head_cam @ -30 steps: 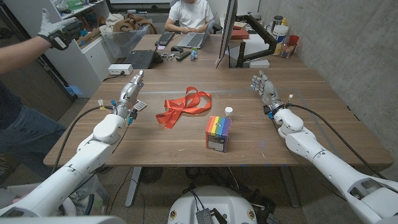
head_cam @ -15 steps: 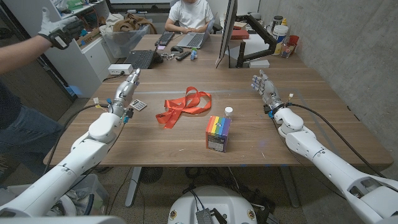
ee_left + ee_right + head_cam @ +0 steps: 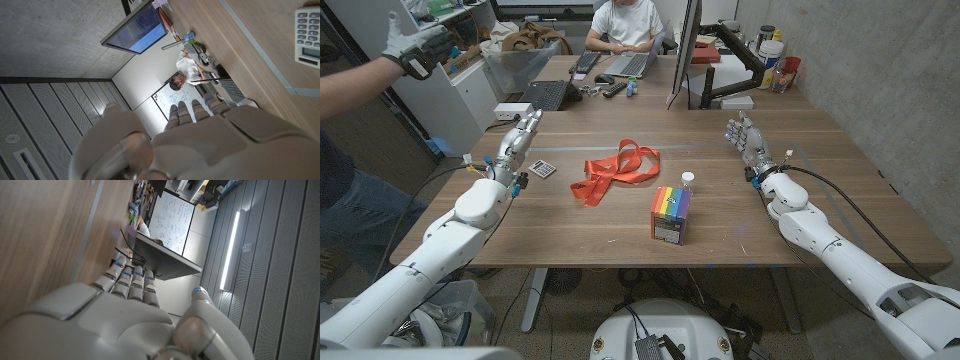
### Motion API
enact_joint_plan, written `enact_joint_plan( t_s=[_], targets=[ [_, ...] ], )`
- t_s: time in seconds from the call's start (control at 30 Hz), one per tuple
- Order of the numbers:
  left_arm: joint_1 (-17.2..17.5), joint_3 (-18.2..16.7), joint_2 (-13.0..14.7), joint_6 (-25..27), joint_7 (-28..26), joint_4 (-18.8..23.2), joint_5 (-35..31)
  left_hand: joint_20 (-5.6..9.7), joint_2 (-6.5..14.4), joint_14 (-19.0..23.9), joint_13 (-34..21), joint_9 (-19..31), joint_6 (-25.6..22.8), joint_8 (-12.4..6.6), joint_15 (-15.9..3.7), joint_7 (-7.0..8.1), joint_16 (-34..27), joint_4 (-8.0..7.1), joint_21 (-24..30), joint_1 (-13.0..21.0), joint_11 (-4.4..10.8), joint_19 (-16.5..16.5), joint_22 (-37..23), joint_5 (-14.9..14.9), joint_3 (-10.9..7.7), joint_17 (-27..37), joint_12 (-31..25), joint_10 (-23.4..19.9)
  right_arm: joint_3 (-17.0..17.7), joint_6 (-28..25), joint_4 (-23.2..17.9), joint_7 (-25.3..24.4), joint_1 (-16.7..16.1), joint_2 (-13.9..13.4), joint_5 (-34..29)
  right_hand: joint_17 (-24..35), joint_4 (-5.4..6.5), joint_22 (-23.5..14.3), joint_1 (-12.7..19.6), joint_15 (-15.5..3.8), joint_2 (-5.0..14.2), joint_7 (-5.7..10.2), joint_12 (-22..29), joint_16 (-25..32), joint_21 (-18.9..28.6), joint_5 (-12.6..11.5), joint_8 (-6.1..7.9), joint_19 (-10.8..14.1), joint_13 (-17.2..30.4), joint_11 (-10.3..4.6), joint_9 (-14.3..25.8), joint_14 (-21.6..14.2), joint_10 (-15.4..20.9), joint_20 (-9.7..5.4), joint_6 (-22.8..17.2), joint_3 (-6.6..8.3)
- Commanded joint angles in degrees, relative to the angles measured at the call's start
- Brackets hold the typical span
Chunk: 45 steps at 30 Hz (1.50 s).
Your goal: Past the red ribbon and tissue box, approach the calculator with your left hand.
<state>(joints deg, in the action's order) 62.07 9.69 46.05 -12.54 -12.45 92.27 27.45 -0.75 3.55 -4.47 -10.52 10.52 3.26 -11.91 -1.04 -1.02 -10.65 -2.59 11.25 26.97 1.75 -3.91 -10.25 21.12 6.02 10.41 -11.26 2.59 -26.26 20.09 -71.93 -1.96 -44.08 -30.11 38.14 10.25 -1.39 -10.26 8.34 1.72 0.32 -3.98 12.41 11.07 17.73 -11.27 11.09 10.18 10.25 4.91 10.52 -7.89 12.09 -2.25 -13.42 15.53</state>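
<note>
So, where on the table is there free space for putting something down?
Bare wood lies between the tissue box and the right hand, and along the near edge in front of the red ribbon. It is tighter on the left, where the left hand, the calculator and the ribbon sit close together.

No words or numbers can be read. The calculator (image 3: 308, 36) has rows of small keys, but the marks on them are too tiny. The whiteboard (image 3: 167, 100) behind the tabletop (image 3: 620, 225) has blurry writing.
</note>
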Motion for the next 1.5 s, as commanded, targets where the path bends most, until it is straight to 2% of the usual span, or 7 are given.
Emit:
enact_joint_plan(
  t_s=[0.03, 0.4, 1.0, 1.1, 1.23, 1.33, 1.5],
  targets=[
    [1.33, -1.21, 2.42, 3.30, -2.15, 2.27, -2.28, -0.12, 0.15, 0.08, -0.28, 0.29, -0.01, -0.17, 0.11, 0.12, -0.39, 0.35, 0.40, 1.02, -0.53, -0.21, -0.29, 0.16, 0.06, 0.17, -0.35, -0.05, 0.55, 0.68, 0.39, 0.51, -0.11, 0.06, 0.44, 0.27, -0.19, -0.15, 0.15, 0.02, 0.48, 0.23, -0.12, -0.08, -0.07, -0.16, 0.31, 0.73, 0.19, -0.09, 0.24, -0.54, 0.57, -0.91, -0.41, 0.05],
    [2.78, -2.60, 4.57, 6.12, -4.19, 4.49, -4.49, -0.24, 0.39, 0.18, -0.31, 0.30, -0.36, -0.27, 0.48, 0.43, -0.39, 0.69, 0.24, 1.78, -0.89, -0.76, -0.32, 0.12, -0.07, 0.19, -0.38, -0.19, 0.47, 0.72, 0.66, 0.65, 0.17, 0.18, 0.20, 0.27, -0.24, -0.15, 0.19, -0.02, 0.57, 0.27, -0.15, -0.11, -0.21, -0.17, 0.28, 0.92, 0.19, 0.03, 0.25, -0.58, 0.62, -1.03, -0.41, 0.03],
    [3.40, -2.99, 6.77, 11.01, -6.72, 6.51, -8.30, -1.06, 0.99, 1.79, -0.41, 0.34, -1.59, -0.63, 1.23, 1.27, -0.92, 1.05, 0.81, 2.82, -1.37, 0.38, -0.51, -0.03, -0.24, 0.36, -0.68, -1.14, 0.28, 1.26, 1.49, 0.87, 0.62, 0.88, -0.07, 0.30, -0.26, -0.16, 0.16, -0.13, 0.71, 0.41, -0.19, 0.04, -0.34, -0.16, 0.27, 1.47, 0.19, -0.20, 0.26, -1.12, 0.70, -1.21, -0.54, -0.05],
    [3.58, -3.03, 7.47, 12.14, -6.97, 7.01, -9.04, -2.34, 1.20, 1.79, -0.44, 0.36, -1.70, -0.62, 1.21, 1.45, -0.87, 1.11, 0.68, 3.05, -1.44, -0.07, -0.57, -0.09, -0.28, 0.42, -0.66, -1.18, 0.23, 0.99, 1.31, 0.65, 0.59, 0.69, -0.26, 0.30, -0.27, -0.16, 0.15, -0.09, 0.71, 0.41, -0.18, 0.06, -0.37, -0.15, 0.27, 1.55, 0.19, -0.10, 0.26, -1.22, 0.77, -1.18, -0.55, -0.07],
    [3.51, -2.88, 8.13, 13.58, -6.69, 7.30, -9.40, -2.72, 1.28, 1.81, -0.46, 0.37, -1.84, -0.65, 1.24, 1.68, -0.86, 1.13, 0.72, 3.14, -1.35, -0.04, -0.60, -0.11, -0.29, 0.44, -0.69, -1.27, 0.16, 1.00, 1.12, 0.47, 0.54, 0.51, -0.52, 0.30, -0.28, -0.16, 0.15, -0.08, 0.73, 0.43, -0.16, 0.10, -0.36, -0.15, 0.27, 1.73, 0.19, -0.20, 0.26, -1.35, 0.85, -1.14, -0.58, -0.08],
    [3.32, -2.53, 8.59, 14.73, -7.04, 7.53, -10.29, -4.05, 1.46, 2.00, -0.49, 0.39, -1.99, -0.66, 1.49, 1.99, -0.90, 1.16, 0.83, 3.34, -1.30, 0.10, -0.66, -0.17, -0.30, 0.50, -0.66, -1.26, 0.14, 0.98, 1.13, 0.54, 0.56, 0.48, -0.49, 0.31, -0.29, -0.16, 0.16, 0.03, 0.75, 0.48, -0.16, 0.12, -0.37, -0.15, 0.27, 1.84, 0.19, -0.21, 0.27, -1.44, 0.86, -1.10, -0.61, -0.09],
    [2.99, -2.30, 8.86, 15.69, -7.25, 7.65, -10.81, -4.60, 1.63, 2.35, -0.54, 0.41, -2.31, -0.74, 1.89, 2.38, -1.00, 1.18, 0.86, 3.49, -1.10, 0.06, -0.73, -0.24, -0.30, 0.56, -0.67, -1.30, 0.04, 0.91, 1.11, 0.29, 0.59, 0.37, -0.76, 0.31, -0.31, -0.17, 0.16, -0.03, 0.78, 0.54, -0.14, 0.17, -0.42, -0.14, 0.28, 2.01, 0.19, -0.15, 0.27, -1.69, 0.98, -1.03, -0.66, -0.12]
  ],
)
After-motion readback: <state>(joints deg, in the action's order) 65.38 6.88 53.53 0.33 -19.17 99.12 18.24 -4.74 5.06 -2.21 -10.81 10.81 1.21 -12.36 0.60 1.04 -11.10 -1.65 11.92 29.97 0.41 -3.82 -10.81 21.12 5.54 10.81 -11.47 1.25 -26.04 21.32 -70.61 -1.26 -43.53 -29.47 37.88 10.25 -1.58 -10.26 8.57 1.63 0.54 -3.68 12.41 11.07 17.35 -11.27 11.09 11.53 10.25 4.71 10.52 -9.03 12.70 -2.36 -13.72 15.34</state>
